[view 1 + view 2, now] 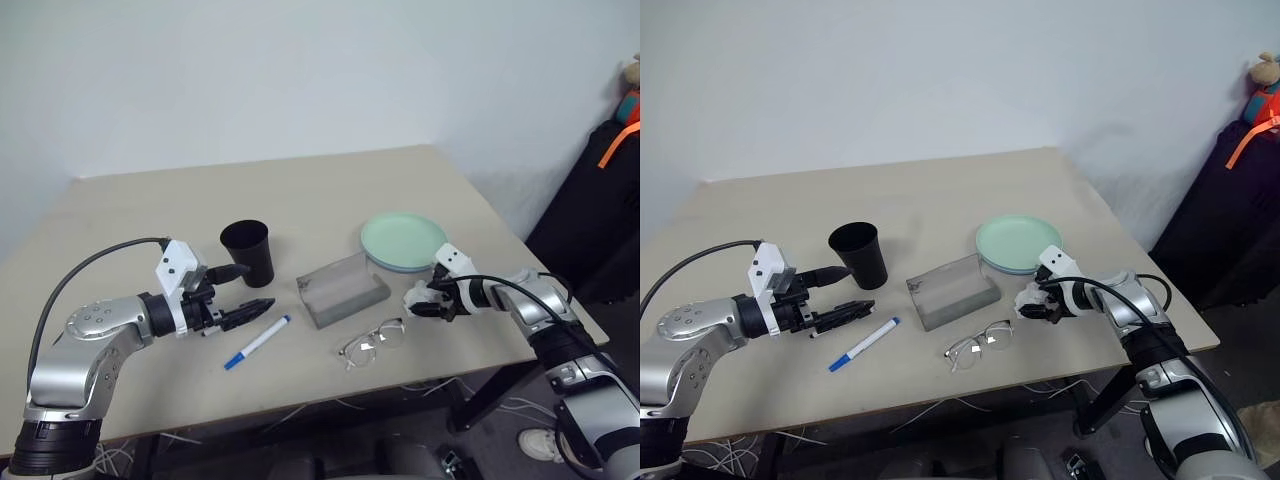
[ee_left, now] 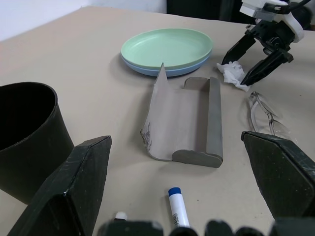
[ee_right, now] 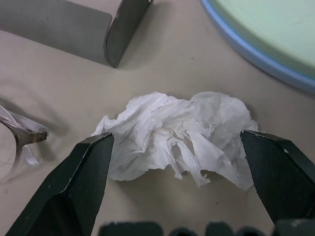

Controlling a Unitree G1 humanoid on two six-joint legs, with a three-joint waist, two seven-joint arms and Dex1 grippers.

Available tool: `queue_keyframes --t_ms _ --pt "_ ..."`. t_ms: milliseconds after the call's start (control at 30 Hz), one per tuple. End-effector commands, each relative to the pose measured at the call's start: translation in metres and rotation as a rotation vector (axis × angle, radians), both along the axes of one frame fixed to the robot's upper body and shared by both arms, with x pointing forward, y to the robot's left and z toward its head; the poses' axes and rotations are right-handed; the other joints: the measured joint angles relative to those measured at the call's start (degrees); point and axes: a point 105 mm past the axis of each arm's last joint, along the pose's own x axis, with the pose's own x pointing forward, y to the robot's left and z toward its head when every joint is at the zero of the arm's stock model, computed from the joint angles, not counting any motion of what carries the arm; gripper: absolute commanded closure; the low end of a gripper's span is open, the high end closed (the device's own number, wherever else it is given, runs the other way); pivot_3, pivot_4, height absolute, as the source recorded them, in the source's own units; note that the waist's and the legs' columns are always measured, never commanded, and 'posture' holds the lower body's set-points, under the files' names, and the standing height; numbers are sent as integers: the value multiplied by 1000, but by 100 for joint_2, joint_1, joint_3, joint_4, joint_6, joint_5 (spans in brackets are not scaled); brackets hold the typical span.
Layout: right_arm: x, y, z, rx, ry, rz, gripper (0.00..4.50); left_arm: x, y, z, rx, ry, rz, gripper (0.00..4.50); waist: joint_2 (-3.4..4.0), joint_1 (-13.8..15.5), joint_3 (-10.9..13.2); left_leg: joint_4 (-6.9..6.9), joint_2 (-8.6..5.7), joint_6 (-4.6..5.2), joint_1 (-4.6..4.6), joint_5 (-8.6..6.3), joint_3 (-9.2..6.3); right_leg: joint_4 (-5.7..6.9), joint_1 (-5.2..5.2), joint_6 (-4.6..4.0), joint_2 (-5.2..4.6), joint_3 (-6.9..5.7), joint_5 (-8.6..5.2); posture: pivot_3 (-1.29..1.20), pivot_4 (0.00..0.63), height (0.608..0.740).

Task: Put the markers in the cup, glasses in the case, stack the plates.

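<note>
Right fingers [image 3: 256, 182] wide open astride crumpled tissue [image 3: 177, 140], glasses [image 1: 372, 342] and case [image 1: 343, 288] beside, left fingers [image 1: 248, 308] open, empty

both arms reach inward, left fingers [image 1: 243, 291] and right fingers [image 1: 428, 301] spread wide.

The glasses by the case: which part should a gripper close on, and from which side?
Probably the bridge or a lens rim of the glasses, from above. They lie flat on the table with thin wire parts, clear of the case. The open right gripper is nearest, over the tissue.
</note>
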Motion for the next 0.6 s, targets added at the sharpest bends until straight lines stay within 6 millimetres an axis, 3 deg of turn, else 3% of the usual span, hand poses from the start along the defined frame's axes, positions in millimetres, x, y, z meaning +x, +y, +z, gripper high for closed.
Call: queue_keyframes --t_ms 33,167,467,600 --pt "6 4 9 5 -39 19 209 0 -4 13 -2 -52 -15 0 0 0 0 0 0 0 1 0 0 0 1 0 0 0 0 0 0 732" --pt "6 4 8 7 -35 20 1313 0 -4 13 -4 -52 -14 0 0 0 0 0 0 0 3 0 -1 1 2 0 0 0 0 0 0 732" --pt "8 5 11 22 -37 18 4464 1 -5 12 -3 -54 -15 0 -1 -1 0 0 0 0 3 0 0 0 3 0 0 0 0 0 0 732" --pt "10 5 12 22 -43 21 4464 2 -6 12 -3 -55 -16 0 -1 0 -1 0 0 0 4 0 -1 1 4 0 1 0 0 0 0 732"
